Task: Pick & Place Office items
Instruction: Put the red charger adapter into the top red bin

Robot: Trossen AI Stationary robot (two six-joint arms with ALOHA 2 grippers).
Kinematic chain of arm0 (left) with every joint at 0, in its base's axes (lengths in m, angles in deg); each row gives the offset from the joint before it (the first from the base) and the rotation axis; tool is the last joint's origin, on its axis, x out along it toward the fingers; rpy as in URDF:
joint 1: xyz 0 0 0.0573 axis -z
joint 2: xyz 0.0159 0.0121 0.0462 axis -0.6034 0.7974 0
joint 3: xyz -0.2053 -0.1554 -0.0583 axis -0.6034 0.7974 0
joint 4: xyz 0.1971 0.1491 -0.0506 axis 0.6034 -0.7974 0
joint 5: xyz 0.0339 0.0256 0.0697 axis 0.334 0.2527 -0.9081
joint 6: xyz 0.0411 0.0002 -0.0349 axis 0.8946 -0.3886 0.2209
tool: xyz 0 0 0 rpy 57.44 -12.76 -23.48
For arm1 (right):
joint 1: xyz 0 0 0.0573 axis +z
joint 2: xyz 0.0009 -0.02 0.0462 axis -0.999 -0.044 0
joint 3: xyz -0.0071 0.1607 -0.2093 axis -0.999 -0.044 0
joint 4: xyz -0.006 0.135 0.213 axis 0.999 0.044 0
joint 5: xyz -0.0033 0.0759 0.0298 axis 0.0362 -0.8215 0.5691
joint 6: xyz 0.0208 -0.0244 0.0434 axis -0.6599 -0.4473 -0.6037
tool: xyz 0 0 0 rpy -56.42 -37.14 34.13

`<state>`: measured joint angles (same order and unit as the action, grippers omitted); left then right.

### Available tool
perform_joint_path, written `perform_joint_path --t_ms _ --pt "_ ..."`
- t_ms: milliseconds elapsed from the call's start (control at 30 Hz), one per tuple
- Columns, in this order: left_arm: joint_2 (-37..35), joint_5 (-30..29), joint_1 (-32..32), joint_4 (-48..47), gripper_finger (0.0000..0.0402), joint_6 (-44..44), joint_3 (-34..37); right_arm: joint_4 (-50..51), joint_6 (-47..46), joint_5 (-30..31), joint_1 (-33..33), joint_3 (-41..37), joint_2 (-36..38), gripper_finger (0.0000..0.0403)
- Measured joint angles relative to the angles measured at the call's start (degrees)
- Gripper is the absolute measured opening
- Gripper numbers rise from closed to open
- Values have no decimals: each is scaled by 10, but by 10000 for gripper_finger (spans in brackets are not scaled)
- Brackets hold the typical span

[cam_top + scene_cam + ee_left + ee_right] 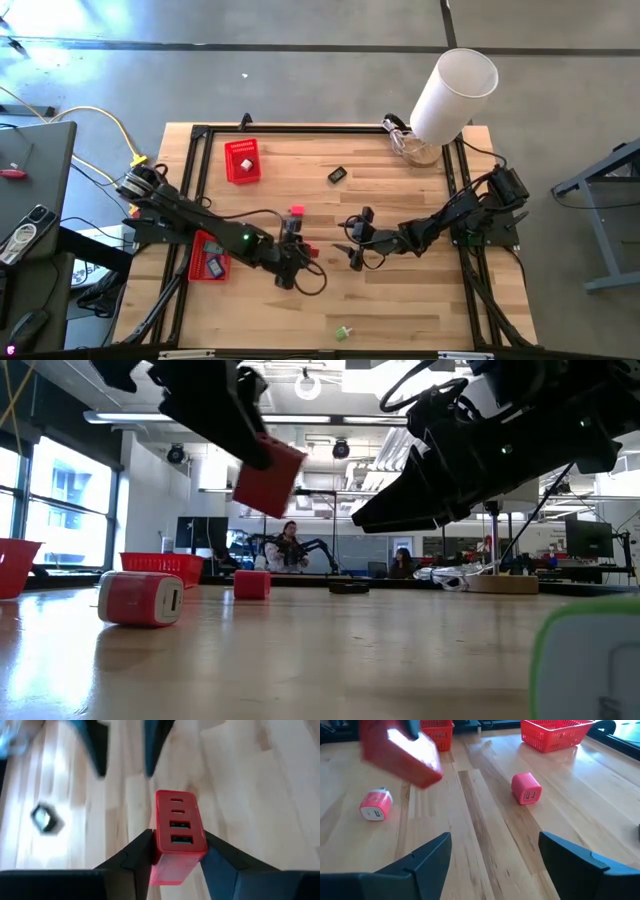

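Your left tool (177,851) pinches a red charger (176,827) above the table (400,300); your right tool (495,852) gapes, pieces still loose.

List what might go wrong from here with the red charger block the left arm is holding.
1. The left pincer pinches only the rear end of the red charger block, held above the table; most of it sticks out forward, so it might tilt or slip.
2. The right pincer hangs open close by, facing the left arm; the two arms may collide.
3. A pink charger cube lies loose on the table and may get knocked.
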<state>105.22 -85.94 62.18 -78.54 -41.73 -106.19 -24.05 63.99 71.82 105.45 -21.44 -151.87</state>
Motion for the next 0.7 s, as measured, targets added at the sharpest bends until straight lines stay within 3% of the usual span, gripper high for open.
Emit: perform_joint_path --t_ms 333,700 --pt "-48 28 -19 -143 137 -196 0 -5 -2 0 -1 0 0 285" --pt "-55 48 -43 -252 137 -261 0 -4 -2 0 -1 0 0 285"
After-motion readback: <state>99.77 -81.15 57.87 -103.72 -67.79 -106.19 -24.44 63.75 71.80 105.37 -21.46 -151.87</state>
